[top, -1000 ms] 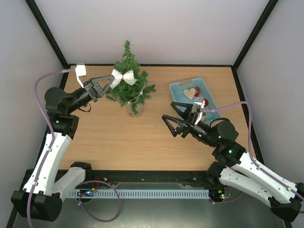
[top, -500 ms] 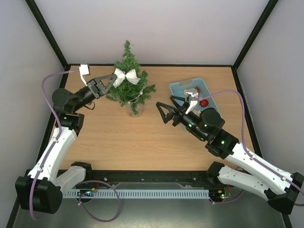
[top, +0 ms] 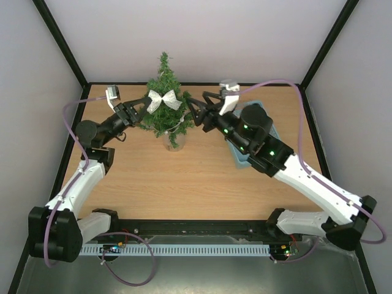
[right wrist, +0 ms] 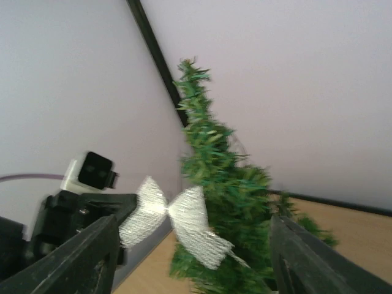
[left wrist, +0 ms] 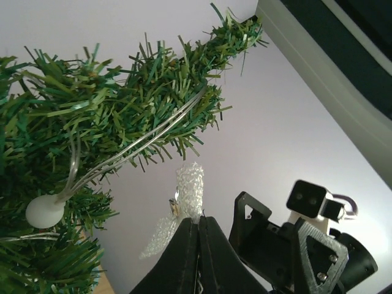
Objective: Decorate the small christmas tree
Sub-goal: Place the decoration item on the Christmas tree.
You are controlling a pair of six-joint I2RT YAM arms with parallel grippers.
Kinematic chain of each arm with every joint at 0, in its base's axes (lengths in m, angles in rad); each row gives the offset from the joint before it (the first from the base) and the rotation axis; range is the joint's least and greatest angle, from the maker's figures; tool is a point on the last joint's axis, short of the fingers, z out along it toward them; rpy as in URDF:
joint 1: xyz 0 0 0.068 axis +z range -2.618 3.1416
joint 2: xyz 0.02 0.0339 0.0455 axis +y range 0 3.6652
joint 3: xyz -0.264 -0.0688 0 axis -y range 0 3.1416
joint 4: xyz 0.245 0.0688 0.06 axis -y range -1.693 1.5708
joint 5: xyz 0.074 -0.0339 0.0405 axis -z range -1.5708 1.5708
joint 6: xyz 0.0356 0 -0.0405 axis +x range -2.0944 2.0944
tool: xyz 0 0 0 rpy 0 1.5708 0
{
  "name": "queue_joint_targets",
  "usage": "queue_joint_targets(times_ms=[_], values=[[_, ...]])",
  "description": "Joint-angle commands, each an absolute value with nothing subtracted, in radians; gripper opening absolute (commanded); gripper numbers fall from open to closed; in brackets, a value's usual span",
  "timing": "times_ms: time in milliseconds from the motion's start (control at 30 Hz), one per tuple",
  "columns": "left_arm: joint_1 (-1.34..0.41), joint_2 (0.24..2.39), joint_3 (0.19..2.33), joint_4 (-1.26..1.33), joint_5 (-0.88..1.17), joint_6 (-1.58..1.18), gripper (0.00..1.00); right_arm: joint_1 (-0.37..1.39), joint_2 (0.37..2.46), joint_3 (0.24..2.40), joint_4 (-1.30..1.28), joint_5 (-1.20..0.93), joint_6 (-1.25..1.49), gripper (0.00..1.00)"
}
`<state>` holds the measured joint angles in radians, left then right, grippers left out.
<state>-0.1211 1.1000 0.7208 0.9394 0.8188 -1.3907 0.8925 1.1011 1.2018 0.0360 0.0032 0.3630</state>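
Top external view: my left gripper (top: 144,105) is clenched on one wing of the white bow (top: 163,100), holding it against the upper branches of the small christmas tree (top: 168,119), I judge so it can be fixed there. The tree stands just beyond my left fingertips, between both grippers. My right gripper (top: 191,108), jaws apart and empty, sits at the tree's right flank, probably to help seat the bow.
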Motion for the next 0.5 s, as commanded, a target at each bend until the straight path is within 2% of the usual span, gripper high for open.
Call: queue_joint_targets(times_ms=[0,67,133,267,467], values=[[-0.1,1.125,0.686,1.209,0.844,-1.548,0.03,0.881,1.218,1.336,-0.037,-0.143,0.299,0.57],[-0.097,1.13,0.678,1.224,0.848,-1.558,0.02,0.86,1.267,1.374,-0.04,-0.207,0.324,0.45],[-0.094,1.137,0.674,1.24,0.858,-1.563,0.02,0.821,1.315,1.394,-0.035,-0.293,0.359,0.4],[-0.091,1.16,0.671,1.301,0.882,-1.598,0.02,0.754,1.375,1.391,0.024,-0.46,0.435,0.4],[-0.091,1.17,0.66,1.374,0.895,-1.638,0.02,0.729,1.424,1.399,0.079,-0.59,0.466,0.38]])
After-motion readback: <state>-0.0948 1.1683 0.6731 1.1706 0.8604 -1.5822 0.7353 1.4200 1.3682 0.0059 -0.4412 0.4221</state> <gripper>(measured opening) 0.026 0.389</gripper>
